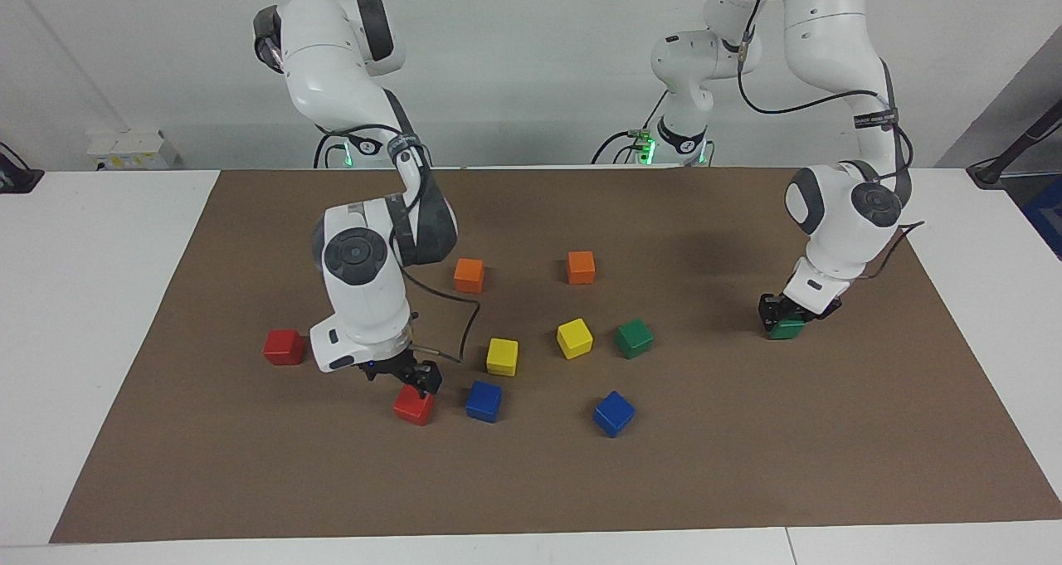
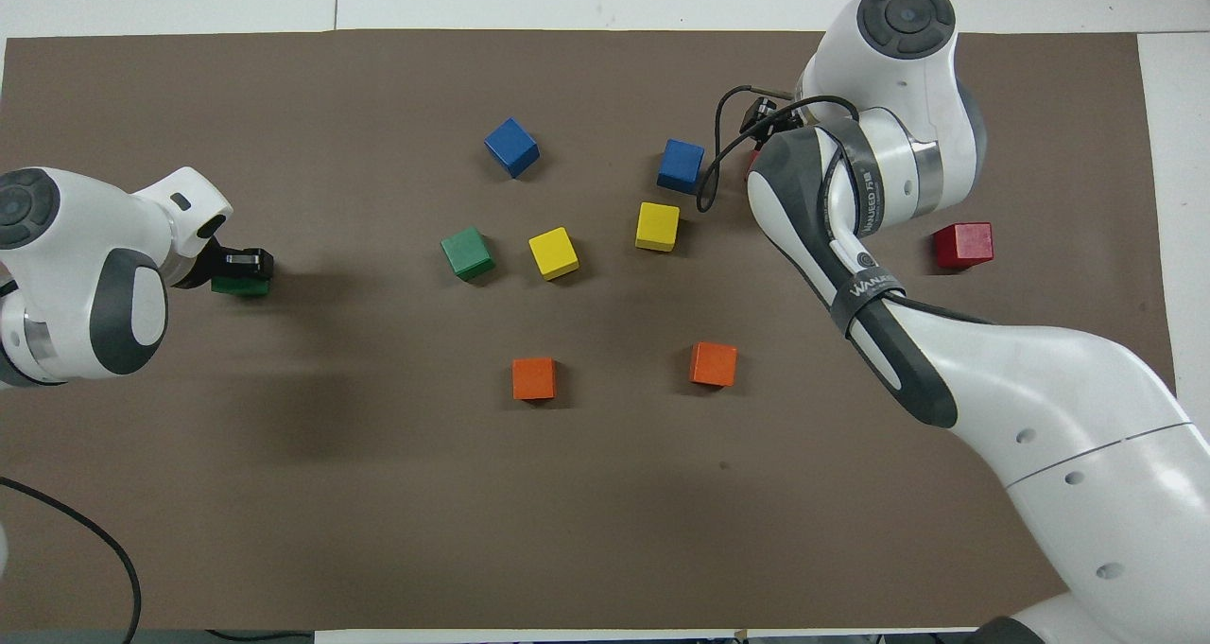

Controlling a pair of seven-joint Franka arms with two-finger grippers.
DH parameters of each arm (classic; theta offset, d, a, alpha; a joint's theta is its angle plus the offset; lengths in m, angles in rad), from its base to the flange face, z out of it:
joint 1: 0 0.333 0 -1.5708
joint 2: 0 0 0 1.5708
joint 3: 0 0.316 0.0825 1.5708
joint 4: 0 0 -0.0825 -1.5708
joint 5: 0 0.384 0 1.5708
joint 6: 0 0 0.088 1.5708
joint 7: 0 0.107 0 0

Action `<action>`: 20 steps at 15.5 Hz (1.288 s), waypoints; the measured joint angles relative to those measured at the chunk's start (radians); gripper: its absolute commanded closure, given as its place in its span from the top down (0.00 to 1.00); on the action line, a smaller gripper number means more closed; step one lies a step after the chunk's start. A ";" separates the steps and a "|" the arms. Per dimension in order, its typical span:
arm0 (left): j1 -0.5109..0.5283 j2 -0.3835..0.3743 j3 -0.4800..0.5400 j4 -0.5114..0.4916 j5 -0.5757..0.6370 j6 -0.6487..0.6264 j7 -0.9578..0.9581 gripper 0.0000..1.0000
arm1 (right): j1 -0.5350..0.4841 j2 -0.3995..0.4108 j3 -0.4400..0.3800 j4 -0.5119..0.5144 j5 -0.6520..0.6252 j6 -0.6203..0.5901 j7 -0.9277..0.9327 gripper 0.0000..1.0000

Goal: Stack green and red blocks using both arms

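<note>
My left gripper point(image 1: 782, 311) is down on a dark green block point(image 1: 786, 329) that sits on the brown mat toward the left arm's end; both show in the overhead view, gripper point(image 2: 242, 266) and block point(image 2: 238, 287). My right gripper point(image 1: 421, 378) is open above a red block point(image 1: 413, 406), not touching it. In the overhead view the right arm point(image 2: 851, 209) hides most of that block. A second green block point(image 1: 634, 338) point(image 2: 467, 252) lies near the middle. A second red block point(image 1: 284, 347) point(image 2: 963, 245) lies toward the right arm's end.
Two orange cubes point(image 1: 469, 275) point(image 1: 581, 267) lie nearer to the robots. Two yellow cubes point(image 1: 502, 357) point(image 1: 574, 338) lie in the middle, one beside the free green block. Two blue cubes point(image 1: 484, 401) point(image 1: 614, 413) lie farther out, one close beside the red block under my right gripper.
</note>
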 measured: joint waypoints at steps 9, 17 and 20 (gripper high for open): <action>-0.028 -0.002 -0.014 0.188 -0.006 -0.173 -0.162 1.00 | 0.007 0.057 0.000 0.005 0.000 0.084 0.000 1.00; -0.368 0.114 -0.021 0.453 0.010 -0.323 -0.824 1.00 | 0.021 0.072 0.002 -0.024 0.000 0.158 0.036 0.77; -0.413 0.175 -0.020 0.458 0.044 -0.275 -0.884 1.00 | 0.021 0.075 0.001 -0.062 0.000 0.191 0.036 0.00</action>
